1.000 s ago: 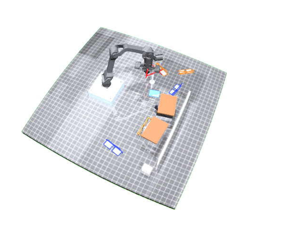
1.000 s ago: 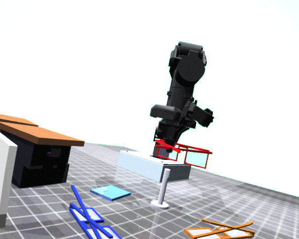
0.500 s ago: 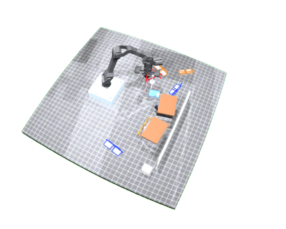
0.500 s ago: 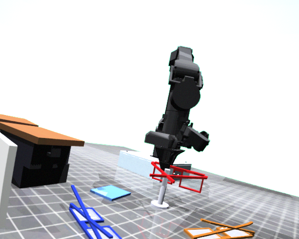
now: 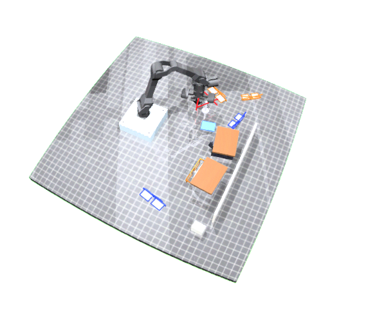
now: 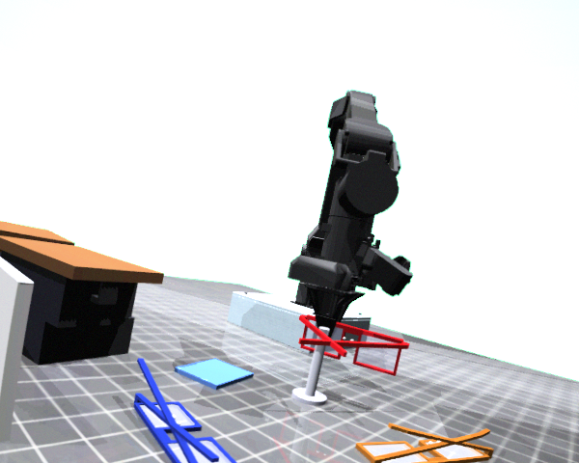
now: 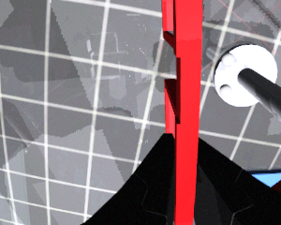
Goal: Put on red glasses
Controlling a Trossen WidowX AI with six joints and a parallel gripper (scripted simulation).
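My gripper (image 5: 197,102) (image 6: 328,330) (image 7: 177,142) is shut on the red glasses (image 6: 366,340) (image 7: 188,94) near the bridge and holds them above the floor, with the lenses hanging down. The temples cross behind the lenses, around the level of the top of a thin grey post (image 6: 315,370); contact with it is not clear. A black display head (image 5: 222,155) (image 6: 100,323) stands under a brown board (image 5: 226,141) (image 6: 80,257). A second, pale head is mostly hidden under another board (image 5: 208,175), with yellow-orange glasses at its front. No green tag is visible.
A blue pad (image 5: 208,125) (image 6: 213,371) lies between the post and the black head. Orange glasses (image 6: 452,443) and blue glasses (image 6: 152,391) lie near the post. A white wall (image 5: 235,172) (image 6: 3,318) stands behind the heads. A white block (image 5: 198,228) sits farther off.
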